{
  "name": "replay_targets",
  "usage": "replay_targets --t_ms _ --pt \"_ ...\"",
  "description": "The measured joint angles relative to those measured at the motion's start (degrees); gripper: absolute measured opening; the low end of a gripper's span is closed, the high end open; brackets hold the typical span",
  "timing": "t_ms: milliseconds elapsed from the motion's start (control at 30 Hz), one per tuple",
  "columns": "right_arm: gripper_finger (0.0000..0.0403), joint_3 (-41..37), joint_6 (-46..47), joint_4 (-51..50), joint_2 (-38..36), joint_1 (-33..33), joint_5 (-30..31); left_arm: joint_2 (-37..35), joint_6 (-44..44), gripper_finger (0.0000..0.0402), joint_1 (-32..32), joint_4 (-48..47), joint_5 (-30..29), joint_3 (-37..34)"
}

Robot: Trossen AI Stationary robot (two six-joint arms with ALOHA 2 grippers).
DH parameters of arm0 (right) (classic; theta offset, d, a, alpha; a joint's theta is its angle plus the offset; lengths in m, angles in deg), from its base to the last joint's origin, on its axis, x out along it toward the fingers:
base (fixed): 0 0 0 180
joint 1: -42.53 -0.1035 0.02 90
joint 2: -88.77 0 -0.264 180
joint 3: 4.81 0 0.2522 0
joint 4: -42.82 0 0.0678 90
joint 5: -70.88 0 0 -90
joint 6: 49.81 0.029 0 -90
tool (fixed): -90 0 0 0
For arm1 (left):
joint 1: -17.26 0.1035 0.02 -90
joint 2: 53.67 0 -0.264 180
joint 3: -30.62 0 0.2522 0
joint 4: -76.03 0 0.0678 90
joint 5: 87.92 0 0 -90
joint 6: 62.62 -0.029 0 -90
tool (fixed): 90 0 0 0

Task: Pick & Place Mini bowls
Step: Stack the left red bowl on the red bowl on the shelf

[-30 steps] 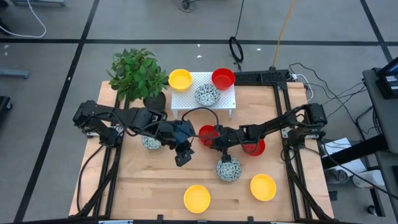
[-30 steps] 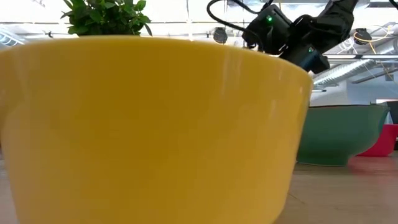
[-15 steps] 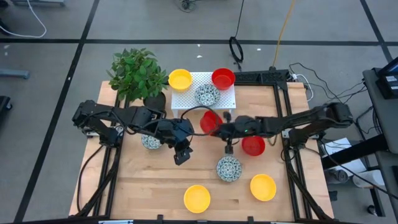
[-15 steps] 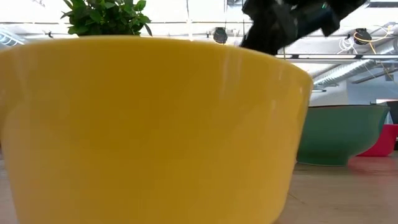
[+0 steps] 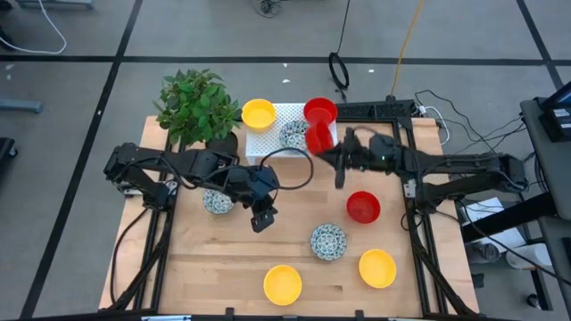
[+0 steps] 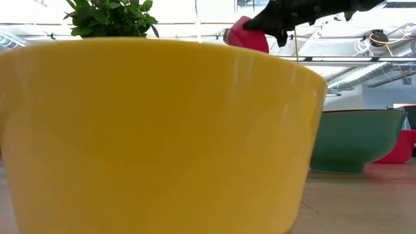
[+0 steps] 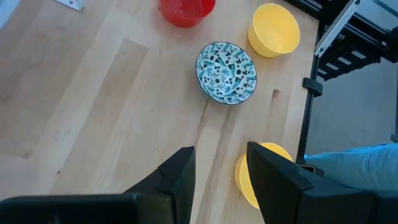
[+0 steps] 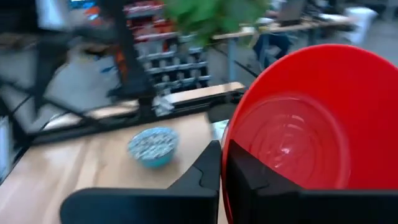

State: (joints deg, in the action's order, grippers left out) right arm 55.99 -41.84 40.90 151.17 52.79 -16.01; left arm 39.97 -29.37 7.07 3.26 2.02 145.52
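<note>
My right gripper [image 5: 328,157] is shut on a red mini bowl [image 5: 318,138], held in the air next to the white rack [image 5: 268,143]; the low view shows that bowl [image 6: 250,36] high up. On the rack sit a yellow bowl [image 5: 259,113], a red one [image 5: 320,110] and a speckled one [image 5: 293,134]. On the table rest a red bowl [image 5: 363,207], a speckled bowl [image 5: 327,241], two yellow bowls [image 5: 377,267] [image 5: 283,283] and a speckled bowl [image 5: 217,201] by the left arm. My left gripper [image 5: 260,220] hangs open above bare table. My right gripper pinches the red bowl's rim [image 8: 225,149], one finger [image 8: 252,177] inside the bowl and the other outside. The fingers reach in about level from the table's right side. The bowl is lifted clear and tipped onto its side, its opening turned toward the wrist.
A potted plant [image 5: 196,107] stands at the far left corner beside the rack. A yellow bowl [image 6: 156,130] fills most of the low view. Bare wood [image 5: 205,259] lies at the near left. Black frame rails [image 5: 419,223] run along the table's sides.
My right gripper has risen from the table's middle and gone toward the far edge and the rack, rolling its wrist. The red bowl has come up off the table with it and turned from upright onto its side.
</note>
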Motion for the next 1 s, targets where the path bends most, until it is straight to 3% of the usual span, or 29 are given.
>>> replay_targets --t_ms 367,500,733,1000 --pt "0.0004 11.08 1.87 -21.62 0.07 15.81 -0.28 0.00 -1.36 0.0145 2.71 0.07 0.00 0.00" --pt "0.0004 13.91 5.03 -24.87 2.45 19.91 -0.18 0.00 -2.37 0.0145 4.26 0.15 -0.02 0.00" --pt "0.0004 19.78 5.75 -31.51 11.03 24.00 -0.34 -0.02 -2.08 0.0145 7.34 0.15 -0.03 0.00" --pt "0.0004 22.33 4.45 -29.87 15.45 24.98 -0.26 -0.02 -2.49 0.0145 8.30 0.11 0.09 0.00"
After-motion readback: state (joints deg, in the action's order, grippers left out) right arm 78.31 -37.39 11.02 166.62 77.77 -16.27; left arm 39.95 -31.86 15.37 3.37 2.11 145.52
